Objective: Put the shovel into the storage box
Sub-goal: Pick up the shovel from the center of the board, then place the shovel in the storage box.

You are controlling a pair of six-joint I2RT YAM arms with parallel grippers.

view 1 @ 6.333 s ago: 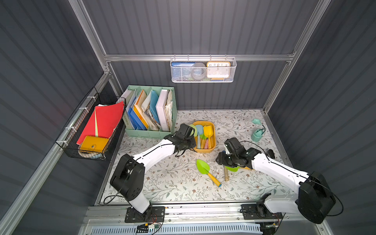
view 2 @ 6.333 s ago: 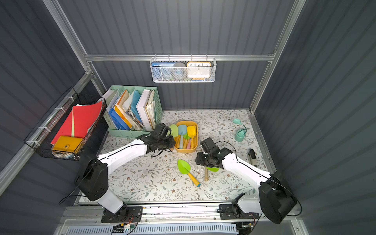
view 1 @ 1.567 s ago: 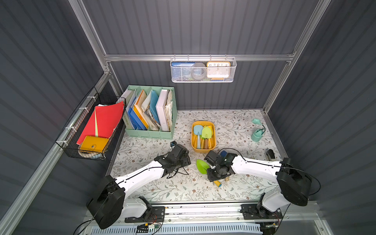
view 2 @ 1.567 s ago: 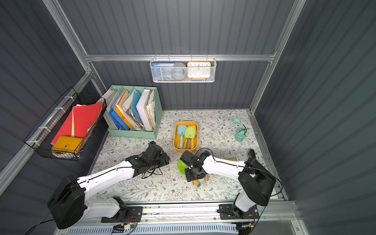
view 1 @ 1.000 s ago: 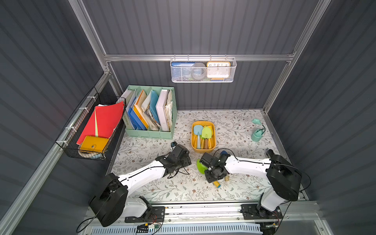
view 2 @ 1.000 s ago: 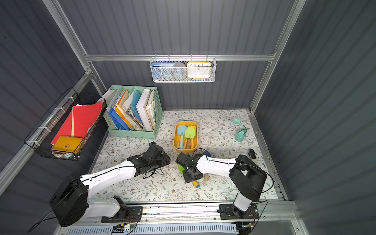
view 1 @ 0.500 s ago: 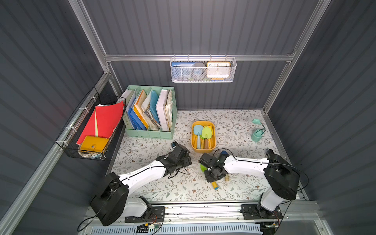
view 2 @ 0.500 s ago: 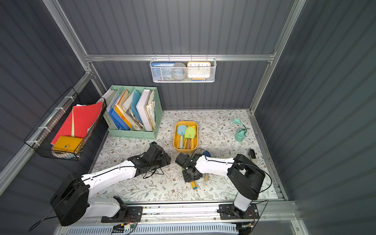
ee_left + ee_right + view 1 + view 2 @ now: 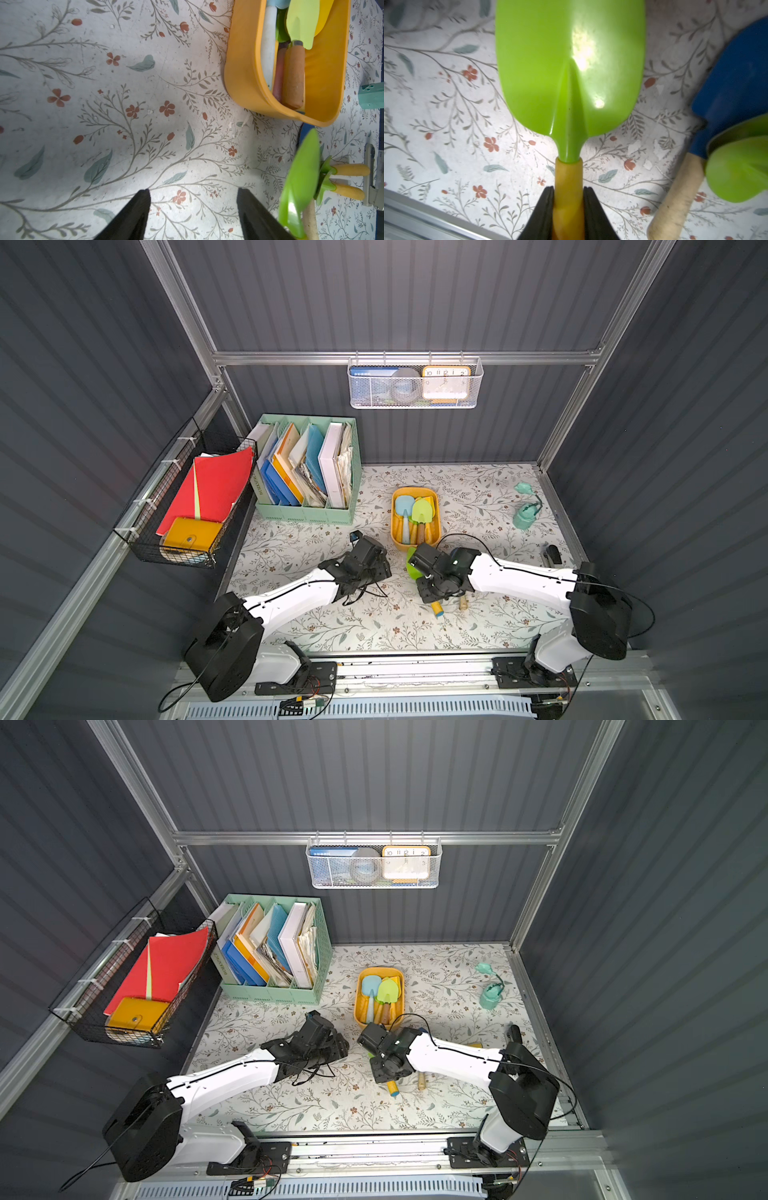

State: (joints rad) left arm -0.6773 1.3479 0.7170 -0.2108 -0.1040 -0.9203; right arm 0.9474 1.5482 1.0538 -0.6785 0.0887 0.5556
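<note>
Right gripper (image 9: 568,192) is clamped tight on the yellow handle (image 9: 568,172) of the green shovel (image 9: 569,72), blade aimed at the storage box (image 9: 415,491) and just short of its near end. It looks raised off the floral mat (image 9: 291,547), though that's hard to judge. Left gripper (image 9: 192,193) hangs near the box, jaws apart, holding nothing.

Robot test cell dressed as home-office nook. Corrugated grey panels (image 9: 415,294) in aluminium frame (image 9: 291,357) enclose floral tabletop (image 9: 478,489); two white arms (image 9: 291,599) bolted to rail (image 9: 415,670) at 6 o'clock. Props: file organizer (image 9: 305,514) at 10 o'clock, wire basket (image 9: 183,560) of folders (image 9: 220,481) at 9, mesh basket (image 9: 374,396) with clock (image 9: 445,383) at 12, storage box (image 9: 393,522) of toy garden tools (image 9: 422,510) at centre.
</note>
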